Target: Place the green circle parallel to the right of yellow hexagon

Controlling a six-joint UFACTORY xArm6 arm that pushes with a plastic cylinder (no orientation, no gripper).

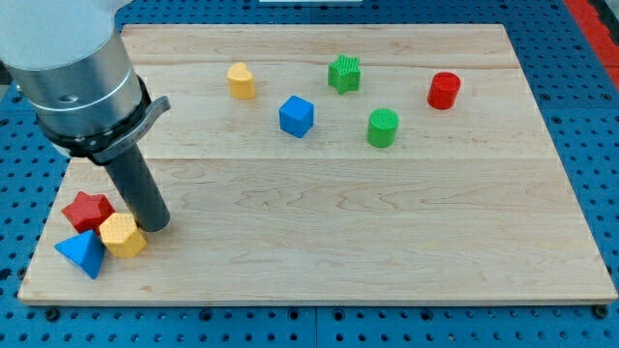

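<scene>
The green circle (pixel 383 128) stands on the wooden board (pixel 368 232) in the upper middle-right. The yellow hexagon (pixel 123 235) lies at the lower left, touching a red star (pixel 86 210) and a blue triangle (pixel 81 253). My tip (pixel 155 226) rests on the board right beside the yellow hexagon, at its upper right edge, far to the left of and below the green circle.
A yellow heart-like block (pixel 241 80) sits at the upper left-centre. A blue cube (pixel 297 116) is left of the green circle. A green star-like block (pixel 344 73) and a red cylinder (pixel 444 90) lie near the top. The arm's grey body (pixel 73 68) fills the upper left.
</scene>
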